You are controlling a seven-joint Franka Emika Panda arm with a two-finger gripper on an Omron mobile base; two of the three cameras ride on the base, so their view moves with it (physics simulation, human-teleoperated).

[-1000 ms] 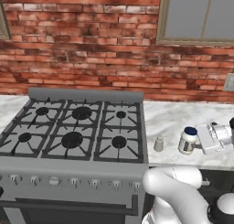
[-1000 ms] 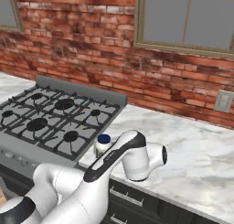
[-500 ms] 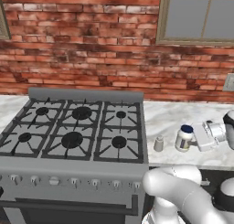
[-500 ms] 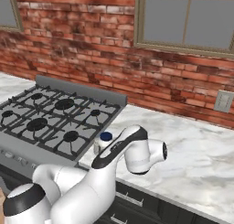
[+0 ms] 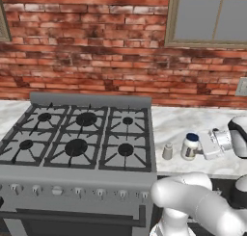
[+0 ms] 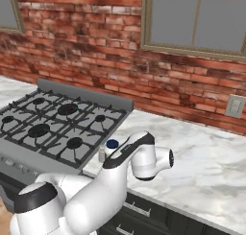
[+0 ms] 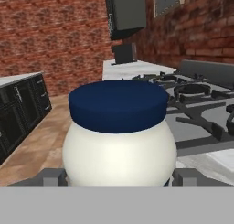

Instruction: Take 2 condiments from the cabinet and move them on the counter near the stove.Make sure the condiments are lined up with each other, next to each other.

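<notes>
1. Two finger tips of the gripper (image 7: 119, 176) stand wide on the two sides of the jar (image 5: 190, 147), against its round white belly under the blue lid. I judge that this is a grip on the jar, not an empty open claw.
2. Jar position: it is upright, low over the counter (image 5: 183, 122) or already on it. I cannot tell which, because its base is hidden in the hand view and small in the base views. The hand comes to it from the right, lying almost flat.
3. Just left of the jar stands the shaker (image 5: 167, 151), near but apart from it, and close to the right edge of the stove (image 5: 82, 134). Both condiments are therefore out of the cabinet, and the task seems near its end.
4. For a good placement, I would keep the jar upright and bring it beside the shaker without touching it, because the small shaker will tip easily.
5. Both should make one row along the front edge of the counter, so the jar must not sit more to the back than the shaker.
6. Only when the base is flat on the marble should the jaws open, and the hand should then go straight back to the right, away from both.
</notes>
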